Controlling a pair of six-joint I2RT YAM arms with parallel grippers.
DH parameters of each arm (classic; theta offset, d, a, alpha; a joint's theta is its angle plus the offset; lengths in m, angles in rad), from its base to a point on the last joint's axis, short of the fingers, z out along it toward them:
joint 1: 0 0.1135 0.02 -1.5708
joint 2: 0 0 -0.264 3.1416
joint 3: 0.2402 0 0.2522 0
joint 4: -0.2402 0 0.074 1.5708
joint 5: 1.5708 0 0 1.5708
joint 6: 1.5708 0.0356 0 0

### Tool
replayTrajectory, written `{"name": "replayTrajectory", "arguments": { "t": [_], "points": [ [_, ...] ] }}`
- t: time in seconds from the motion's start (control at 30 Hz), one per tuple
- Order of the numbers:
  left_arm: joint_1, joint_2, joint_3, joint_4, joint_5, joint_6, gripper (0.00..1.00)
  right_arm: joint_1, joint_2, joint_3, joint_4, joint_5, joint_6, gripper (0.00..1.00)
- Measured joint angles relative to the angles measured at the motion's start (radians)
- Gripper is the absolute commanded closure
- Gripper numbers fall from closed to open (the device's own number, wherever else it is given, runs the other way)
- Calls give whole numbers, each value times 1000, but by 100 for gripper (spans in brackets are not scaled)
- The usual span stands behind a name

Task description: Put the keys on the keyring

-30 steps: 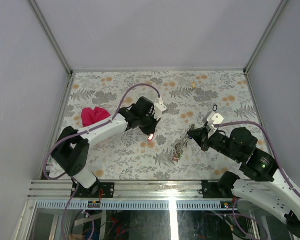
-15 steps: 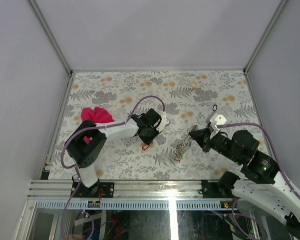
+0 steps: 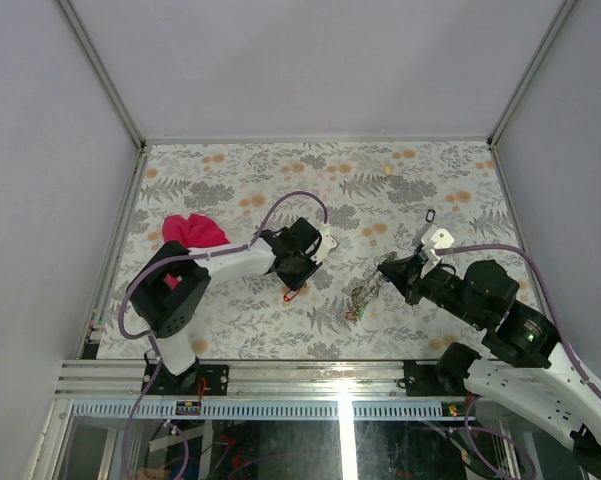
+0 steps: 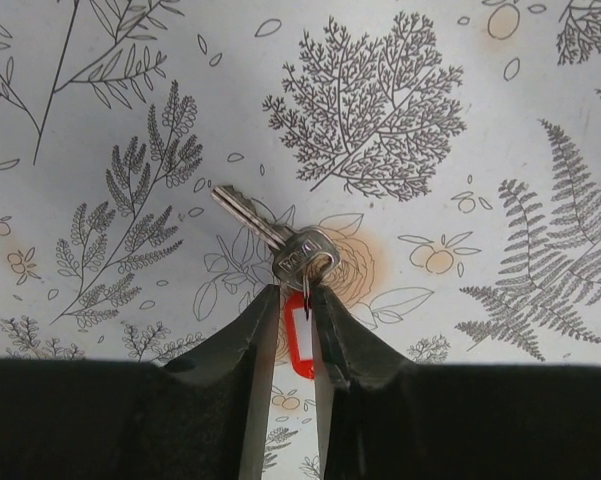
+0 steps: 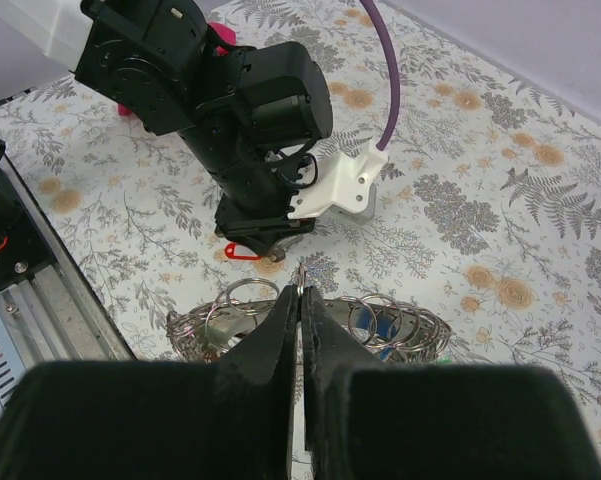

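Observation:
A silver key (image 4: pixel 280 245) with a red tag (image 4: pixel 300 345) lies on the floral table. My left gripper (image 4: pixel 295 290) is down at the table, its jaws slightly open around the tag and its small ring; it also shows in the top view (image 3: pixel 298 280). My right gripper (image 5: pixel 300 290) is shut on the thin grey keyring (image 5: pixel 390 320) and holds it upright, with several keys and small rings hanging from it. In the top view the keyring (image 3: pixel 363 291) hangs at table centre, right of the red tag (image 3: pixel 293 292).
A magenta cloth (image 3: pixel 190 230) lies at the left. A loose black-tagged key (image 3: pixel 429 214) lies behind the right gripper, and a cream-tagged one (image 3: pixel 389 170) near the far edge. Grey walls enclose the table.
The left gripper came down from above the table and set the red-tagged key on the surface. The right gripper with the keyring has barely moved.

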Motion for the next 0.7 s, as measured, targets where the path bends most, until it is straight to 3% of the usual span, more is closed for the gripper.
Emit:
{"name": "replayTrajectory", "arguments": {
  "t": [0.27, 0.7],
  "points": [
    [0, -50, -23, 14, 10, -5, 72, 0, 0, 0, 0, -1, 4, 100],
    [0, -48, -24, 23, 16, -6, 74, 0, 7, -2, 0, -8, 5, 100]
  ]
}}
